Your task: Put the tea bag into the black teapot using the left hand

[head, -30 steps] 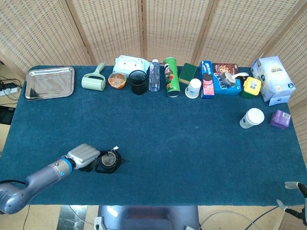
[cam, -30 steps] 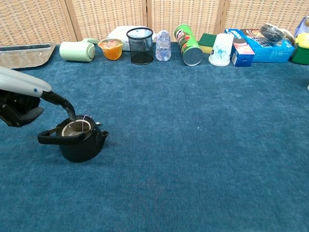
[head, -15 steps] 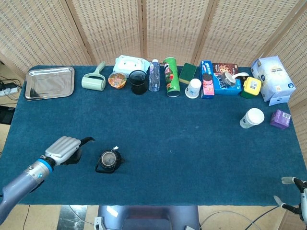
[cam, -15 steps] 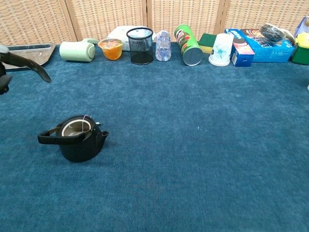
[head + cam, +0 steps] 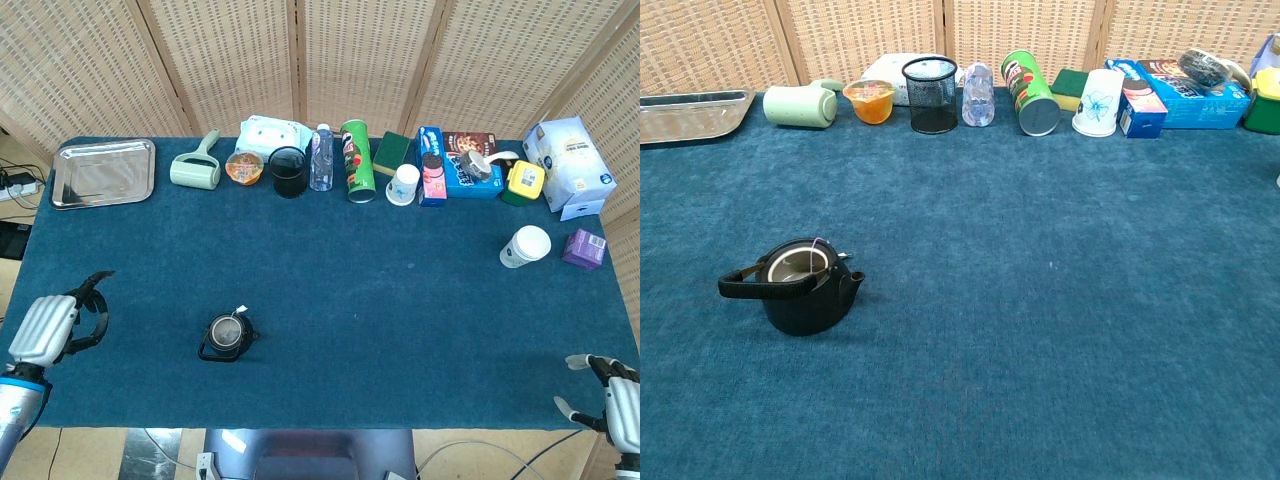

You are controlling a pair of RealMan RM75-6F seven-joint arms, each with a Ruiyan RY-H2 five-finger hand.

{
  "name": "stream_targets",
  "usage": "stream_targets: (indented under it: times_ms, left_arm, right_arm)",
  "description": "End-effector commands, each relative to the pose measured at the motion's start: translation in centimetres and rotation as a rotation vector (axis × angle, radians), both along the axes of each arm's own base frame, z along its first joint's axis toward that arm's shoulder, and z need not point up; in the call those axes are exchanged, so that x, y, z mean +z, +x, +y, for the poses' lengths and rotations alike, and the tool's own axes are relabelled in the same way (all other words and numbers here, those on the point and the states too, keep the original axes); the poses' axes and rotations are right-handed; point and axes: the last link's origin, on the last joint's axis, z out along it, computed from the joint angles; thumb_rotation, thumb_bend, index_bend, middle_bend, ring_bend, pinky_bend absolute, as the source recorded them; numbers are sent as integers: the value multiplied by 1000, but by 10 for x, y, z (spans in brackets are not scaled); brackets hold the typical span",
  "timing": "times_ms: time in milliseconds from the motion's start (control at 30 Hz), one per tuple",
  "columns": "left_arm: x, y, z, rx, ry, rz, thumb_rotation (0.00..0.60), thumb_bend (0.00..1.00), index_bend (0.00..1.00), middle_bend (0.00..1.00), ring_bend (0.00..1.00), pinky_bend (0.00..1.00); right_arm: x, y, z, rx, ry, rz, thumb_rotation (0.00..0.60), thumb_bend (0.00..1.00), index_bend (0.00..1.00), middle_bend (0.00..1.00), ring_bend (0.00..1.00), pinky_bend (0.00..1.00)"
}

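Observation:
The black teapot (image 5: pixel 228 337) stands lidless on the blue cloth at the front left, its handle (image 5: pixel 745 287) pointing left in the chest view. A thin tea bag string (image 5: pixel 817 250) hangs over the rim of the teapot (image 5: pixel 805 296), and a small white tag (image 5: pixel 240 311) lies just outside; the bag itself is hidden inside. My left hand (image 5: pixel 55 325) is well to the left of the pot by the table's left edge, holding nothing, fingers apart. My right hand (image 5: pixel 608 393) hovers off the front right corner, fingers spread and empty. The chest view shows neither hand.
Along the back edge stand a steel tray (image 5: pixel 103 172), a green lint roller (image 5: pixel 195 171), a mesh pen cup (image 5: pixel 289 171), a bottle (image 5: pixel 321 158), a green crisp can (image 5: pixel 357 161) and several boxes. A paper cup (image 5: pixel 525 246) and a purple box (image 5: pixel 584 249) sit at the right.
My left hand has drawn back from the teapot to the left edge of the table and left the chest view. The right hand has moved slightly further into the head view.

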Motion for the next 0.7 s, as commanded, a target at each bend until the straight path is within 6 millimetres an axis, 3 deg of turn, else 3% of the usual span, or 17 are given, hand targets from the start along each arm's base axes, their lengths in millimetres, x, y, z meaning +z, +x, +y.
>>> stream_targets:
  times_ms: [33,133,300,367,700]
  left_arm:
    - [2,-14,-23,23,72,-1,600,532,161,458,361,473]
    - [6,-22,-38,41,137,23,600,533,162,418,320,431]
    - [5,-26,-62,82,165,-32,600,656,162,400,305,412]
    - [5,-27,-68,88,163,-26,600,658,161,400,300,402]
    - [9,-22,-71,91,199,-49,600,626,192,400,297,395]
  right_arm:
    - [1,10,-3,38,6,27,600,217,361,396,285,237]
    - [0,16,-1,59,7,35,600,217,361,396,285,233]
    - [-2,20,-2,82,2,30,600,218,361,396,284,229]
    - [-2,19,-3,100,-14,24,600,217,361,396,282,226]
    - [-2,12,-1,101,-22,8,600,218,362,396,281,221]
